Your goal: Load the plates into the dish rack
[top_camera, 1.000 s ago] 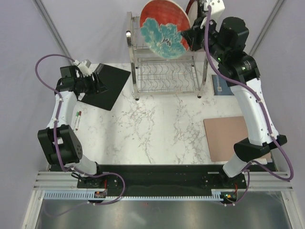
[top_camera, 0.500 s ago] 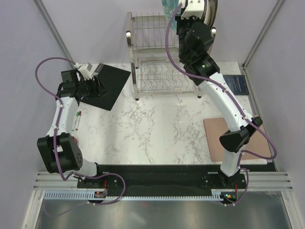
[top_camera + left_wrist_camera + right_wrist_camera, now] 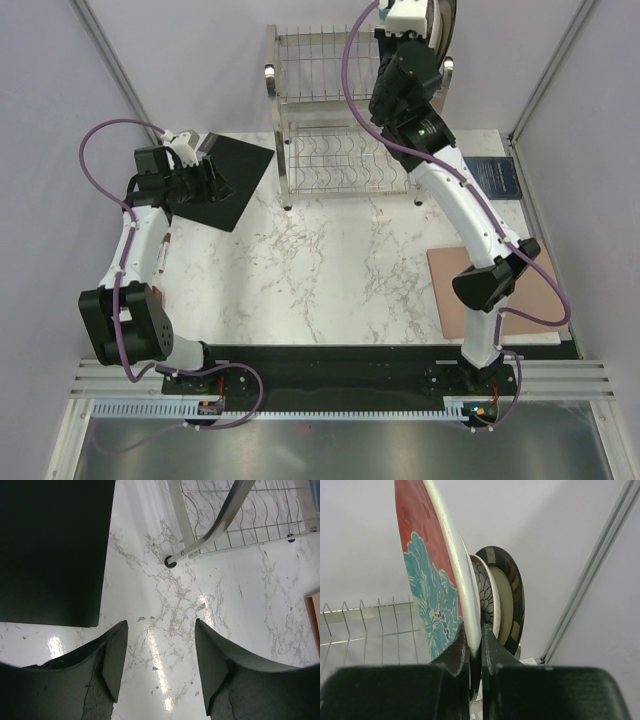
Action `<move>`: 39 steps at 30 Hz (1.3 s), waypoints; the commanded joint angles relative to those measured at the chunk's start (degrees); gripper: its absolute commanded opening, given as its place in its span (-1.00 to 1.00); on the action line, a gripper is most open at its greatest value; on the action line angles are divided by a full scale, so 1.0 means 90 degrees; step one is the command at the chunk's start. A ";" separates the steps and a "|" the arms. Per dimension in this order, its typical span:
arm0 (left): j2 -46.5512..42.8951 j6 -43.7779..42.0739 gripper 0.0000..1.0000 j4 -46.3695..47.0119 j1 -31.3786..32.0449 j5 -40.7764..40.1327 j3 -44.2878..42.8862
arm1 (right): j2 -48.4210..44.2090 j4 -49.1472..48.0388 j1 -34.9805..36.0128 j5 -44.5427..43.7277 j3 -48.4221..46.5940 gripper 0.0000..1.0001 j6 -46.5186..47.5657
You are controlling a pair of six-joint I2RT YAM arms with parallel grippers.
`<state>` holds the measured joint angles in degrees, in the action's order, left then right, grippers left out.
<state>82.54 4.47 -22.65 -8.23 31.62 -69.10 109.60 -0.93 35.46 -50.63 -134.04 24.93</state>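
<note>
Nearest the arm bases, a flat pinkish-brown rectangular mat point(image 3: 480, 290) is lying at the right side of the white marble-patterned table point(image 3: 330, 260). Further in on the left, the left gripper point(image 3: 160, 630) is hovering over the bare tabletop. Its two dark fingers point(image 3: 116, 660) are standing spread wide with nothing between them, near a corner of a flat black square mat point(image 3: 50, 550). Beyond that, the tall stainless steel wire dish rack point(image 3: 340, 120) is standing at the far edge of the table. The right arm is reaching up over the rack's right end. There the right gripper point(image 3: 473, 640) is pinching the lower rim of the round red plate with teal flowers point(image 3: 427, 595), holding it upright on edge above the upper tier's wires. Whether this plate is sitting in a slot cannot be told. Just to the right of it, the brown plate with white petals point(image 3: 484, 592) and the plate with a black-checked rim and beige centre point(image 3: 512, 600) are standing upright, close together.
</note>
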 commanded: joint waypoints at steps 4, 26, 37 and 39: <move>0.0067 0.0158 0.25 0.0330 0.0006 0.0091 0.0031 | 0.0009 -0.0610 0.0044 0.0001 -0.0673 -1.00 -0.0269; 0.0213 0.0265 0.26 0.0554 0.0006 0.0139 0.0334 | 0.0703 -0.0444 -0.0180 -0.0683 -0.0732 -1.00 -0.0387; 0.0311 0.0304 0.26 0.0564 -0.0004 0.0159 0.0354 | 0.1123 -0.0346 -0.0444 -0.0780 -0.0907 -1.00 -0.0816; 0.0330 0.0333 0.26 0.0554 -0.0004 0.0188 0.0354 | 0.1181 -0.0297 -0.0473 -0.0800 -0.0947 -1.00 -0.0894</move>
<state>84.84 5.78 -19.57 -8.23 32.05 -66.02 121.01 2.74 33.06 -55.18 -137.84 18.94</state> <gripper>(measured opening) 0.630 0.071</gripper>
